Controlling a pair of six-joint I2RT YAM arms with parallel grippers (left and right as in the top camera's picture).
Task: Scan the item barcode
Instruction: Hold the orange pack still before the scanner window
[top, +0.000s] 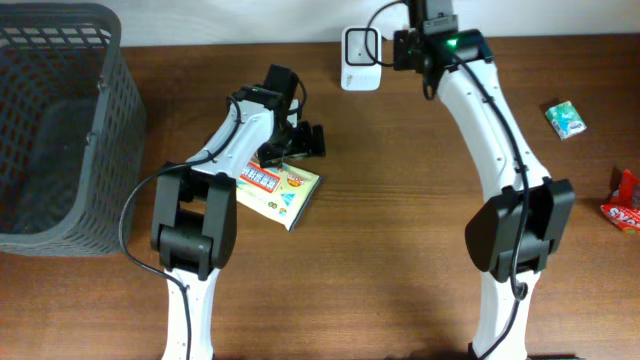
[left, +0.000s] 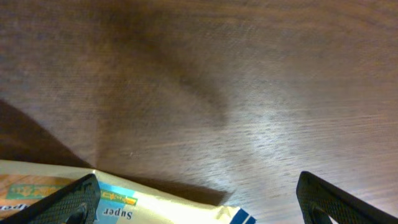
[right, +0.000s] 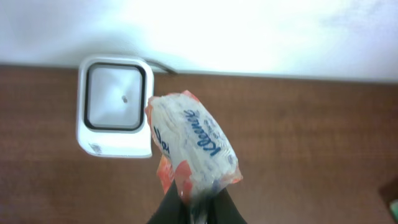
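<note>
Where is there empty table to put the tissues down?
Bare wood lies between the left arm and the right arm, in front of the yellow packet, and between the right arm and the green packet. Crowded: by the scanner, where the tissue pack hangs, and between basket and left arm.

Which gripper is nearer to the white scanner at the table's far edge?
Right. The right gripper holds a tissue pack just beside the scanner; the left gripper stands open over the yellow packet, well away from it.
</note>
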